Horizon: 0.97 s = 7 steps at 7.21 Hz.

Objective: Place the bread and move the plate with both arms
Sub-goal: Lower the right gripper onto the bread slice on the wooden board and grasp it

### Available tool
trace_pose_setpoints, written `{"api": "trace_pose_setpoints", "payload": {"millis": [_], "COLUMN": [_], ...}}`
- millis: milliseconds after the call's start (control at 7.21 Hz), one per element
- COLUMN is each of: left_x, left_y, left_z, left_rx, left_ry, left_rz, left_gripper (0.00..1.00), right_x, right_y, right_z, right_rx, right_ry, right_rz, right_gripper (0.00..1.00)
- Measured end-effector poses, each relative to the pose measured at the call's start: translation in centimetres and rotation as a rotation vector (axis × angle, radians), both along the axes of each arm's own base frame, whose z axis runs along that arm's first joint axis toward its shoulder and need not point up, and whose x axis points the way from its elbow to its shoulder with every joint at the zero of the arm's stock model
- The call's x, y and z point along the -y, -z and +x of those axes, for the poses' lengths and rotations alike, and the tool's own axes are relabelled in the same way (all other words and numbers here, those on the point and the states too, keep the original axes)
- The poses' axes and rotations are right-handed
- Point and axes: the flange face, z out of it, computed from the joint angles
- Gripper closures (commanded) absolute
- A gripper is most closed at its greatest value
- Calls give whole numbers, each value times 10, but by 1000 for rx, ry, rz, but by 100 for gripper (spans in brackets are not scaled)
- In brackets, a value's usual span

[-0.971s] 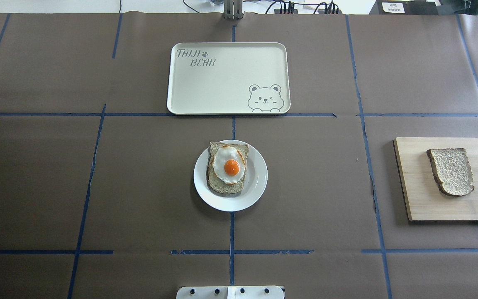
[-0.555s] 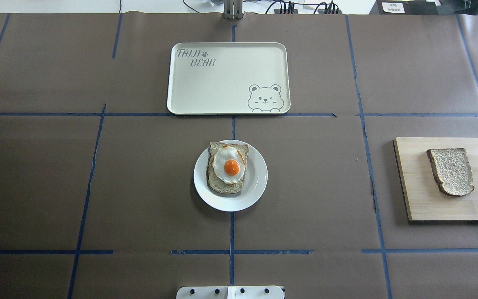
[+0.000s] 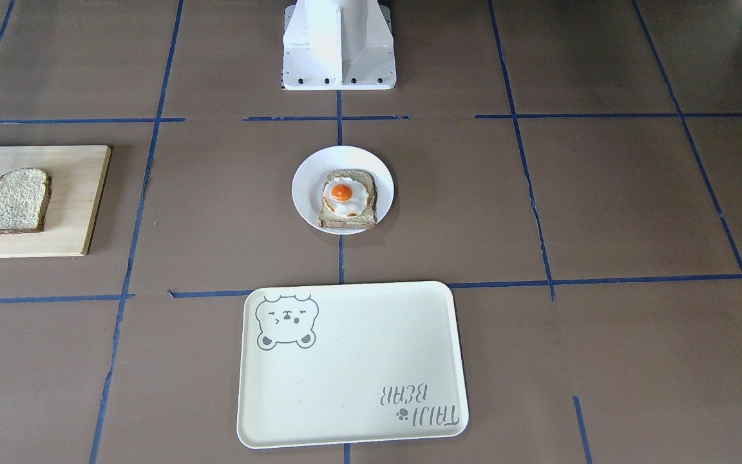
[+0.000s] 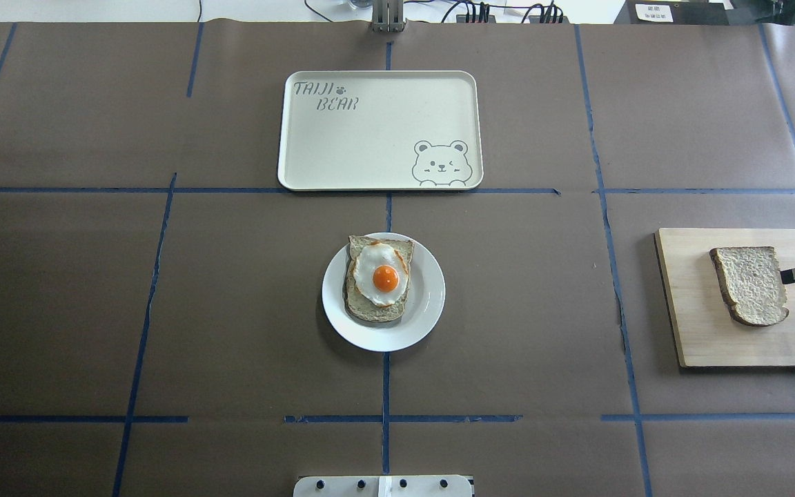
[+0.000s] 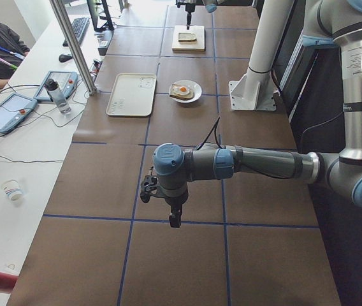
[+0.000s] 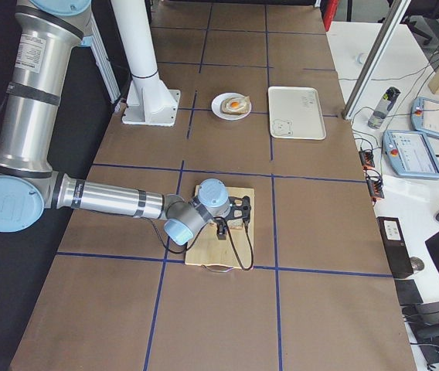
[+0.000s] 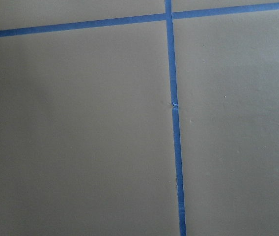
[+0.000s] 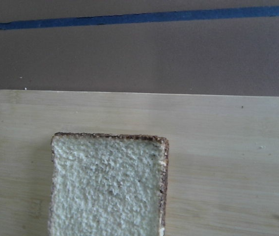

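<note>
So the plain slice of bread (image 4: pixel 749 284) is lying flat on the wooden cutting board (image 4: pixel 708 338), way out on the robot's right side of the table and well apart from the white plate (image 4: pixel 427 307) in the middle, which already has an egg toast (image 4: pixel 384 276) on it. The right gripper (image 4: pixel 794 273) hangs over the board with its dark tip at the slice's outer edge. Going by the overhead view, the bread lies just toward the table centre from the fingers, so I'd guess the next move is a short shift inward plus a drop. The slice looks nearly square, with the rounded top toward the robot and the flat crust edge away from it. In the right wrist view that flat edge runs straight across and the slice sits low and left of centre, so it isn't lined up yet, imo. I honestly can't tell if the right fingers are spread or closed since only a sliver shows. The same goes for the left gripper (image 5: pixel 174 215), which is over bare table far off at the other end, so the right arm is clearly the nearer one. The bear tray (image 4: pixel 370 138) is beyond the plate.
</note>
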Motion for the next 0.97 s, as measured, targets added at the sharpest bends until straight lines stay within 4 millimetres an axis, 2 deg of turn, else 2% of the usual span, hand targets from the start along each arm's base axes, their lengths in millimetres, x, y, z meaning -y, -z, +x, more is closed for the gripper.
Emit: {"api": "trace_pose_setpoints", "payload": {"millis": [555, 971], "left_x": [1, 1], "left_y": [1, 2], "left_z": [0, 0], "left_rx": [0, 0], "left_ry": [0, 0], "left_rz": [3, 5], "left_gripper": [0, 0], "right_x": [-7, -10], "right_y": [-3, -4], "right_z": [-30, -34], "right_rx": [-20, -27], "right_ry": [3, 7], "right_rz": [0, -2], "right_gripper": [21, 25]}}
